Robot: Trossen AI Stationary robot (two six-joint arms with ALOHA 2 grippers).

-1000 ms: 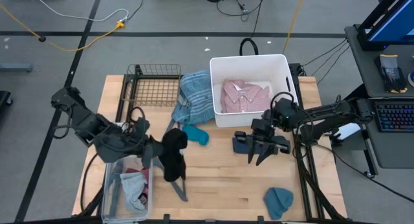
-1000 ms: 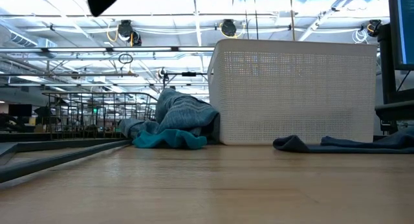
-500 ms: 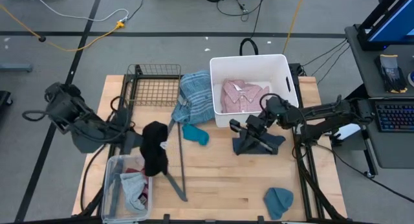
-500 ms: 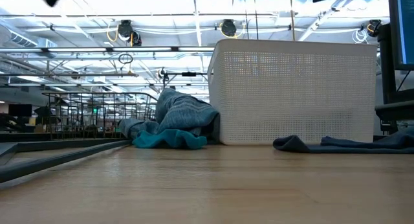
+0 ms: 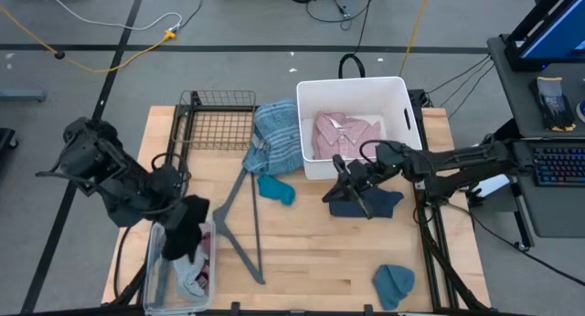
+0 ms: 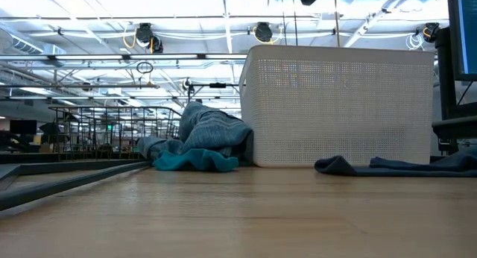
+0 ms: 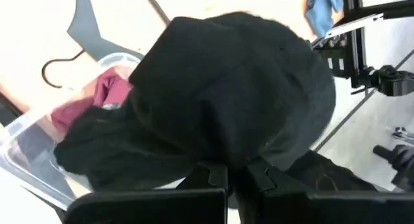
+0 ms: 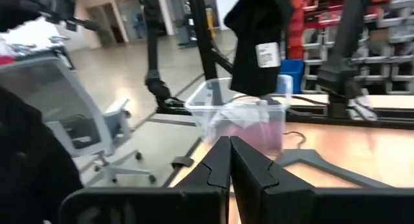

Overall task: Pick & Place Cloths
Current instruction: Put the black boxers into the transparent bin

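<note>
My left gripper (image 5: 179, 217) is shut on a black beanie (image 5: 186, 232) over a clear plastic bin (image 5: 155, 278) at the table's near left. The bin holds grey (image 5: 189, 261) and maroon (image 7: 107, 94) pieces. My right gripper (image 8: 229, 141) is shut and empty. It lies level, pointing toward the table's left, above a navy piece (image 5: 370, 203) that lies flat on the table in front of the white tub (image 5: 399, 88). A pink shirt (image 5: 345, 133) lies in the tub. A blue-plaid shirt (image 5: 274, 138) leans on the tub's left wall, and a teal piece (image 5: 277, 189) lies beside it. A blue beanie (image 5: 393, 284) lies at the near right. My left gripper holds the black beanie by its upper part (image 7: 233, 153); the beanie itself covers the place of contact. The beanie, with a white tag (image 8: 267, 56), hangs slack below the fingers. Its lower end (image 8: 254, 91) is about level with the bin's rim.
A grey V-shaped hanger bar (image 5: 239, 229) lies on the table between the bin and the teal piece. A wire basket (image 5: 215, 124) stands at the far left. Bare wood shows in the near middle (image 5: 311, 261).
My left gripper has carried the black beanie from above the hanger bar toward the table's left and near edge, to over the clear bin. My right gripper, open over the navy piece a second ago, has shut, tipped to level, sunk and shifted left; the navy piece stays on the table.
</note>
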